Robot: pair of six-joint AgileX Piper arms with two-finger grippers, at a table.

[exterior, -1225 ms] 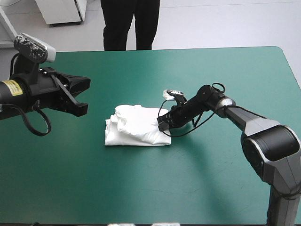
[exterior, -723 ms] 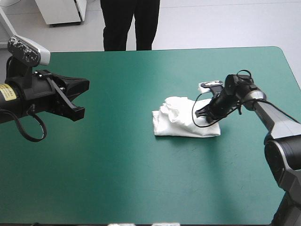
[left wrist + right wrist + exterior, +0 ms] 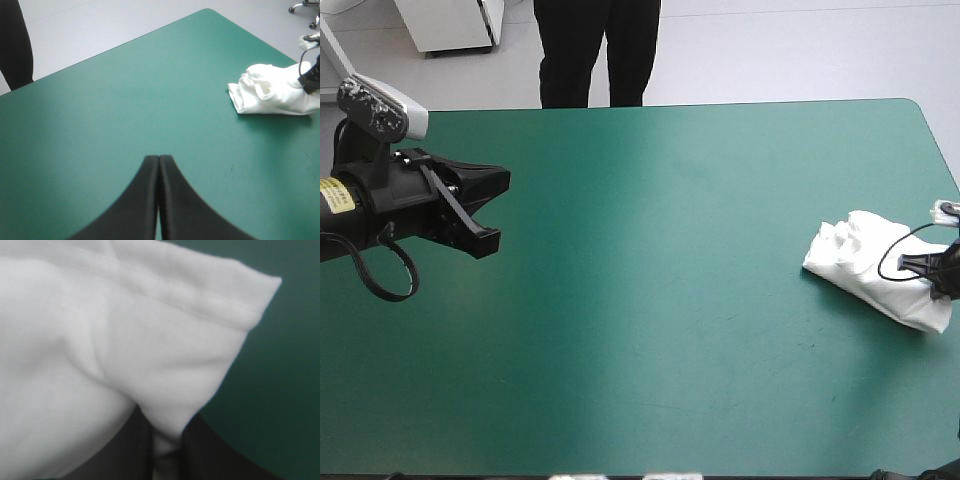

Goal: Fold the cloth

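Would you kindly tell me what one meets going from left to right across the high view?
left gripper → teal-green cover, bare → T-shirt, bundled near the table's right edge

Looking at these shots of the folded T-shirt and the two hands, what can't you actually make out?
Most of the right hand: high view, cut off by the picture's right edge beside the T-shirt.
The T-shirt's full outline: right wrist view, white cloth fills it; only one hemmed corner shows.
The right hand's tips: right wrist view, covered by the pinched cloth.
The bundle's lower layers: all views, under the top layer.
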